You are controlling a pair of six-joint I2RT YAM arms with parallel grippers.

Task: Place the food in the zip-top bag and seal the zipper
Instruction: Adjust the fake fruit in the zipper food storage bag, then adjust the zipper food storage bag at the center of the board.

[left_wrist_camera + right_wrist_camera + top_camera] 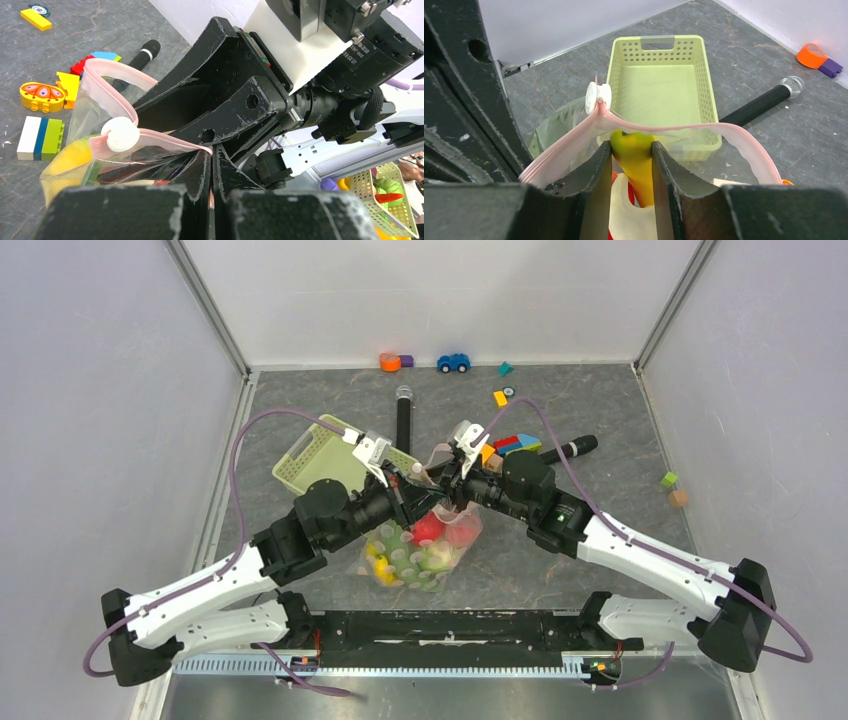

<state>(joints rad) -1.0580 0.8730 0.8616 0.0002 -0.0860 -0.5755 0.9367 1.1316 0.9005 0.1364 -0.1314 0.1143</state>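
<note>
The clear zip-top bag [420,552] hangs between both grippers above the table. It holds a red tomato [428,528], a pinkish fruit [463,532] and green and yellow pieces. My left gripper [214,150] is shut on the end of the pink zipper [120,80], next to the white slider [120,134]. My right gripper [631,147] is shut on a yellow banana [638,162] with a green tip. It holds the banana inside the open mouth of the bag, with the zipper [724,132] looping around the fingers. In the top view the left gripper [408,483] and right gripper [450,478] almost touch.
The pale green basket [315,462] stands empty just behind the bag and also shows in the right wrist view [659,85]. Two black microphones [404,420] [570,448] lie behind the grippers. Coloured blocks [512,444], a blue toy car [453,362] and an orange piece [390,361] lie further back.
</note>
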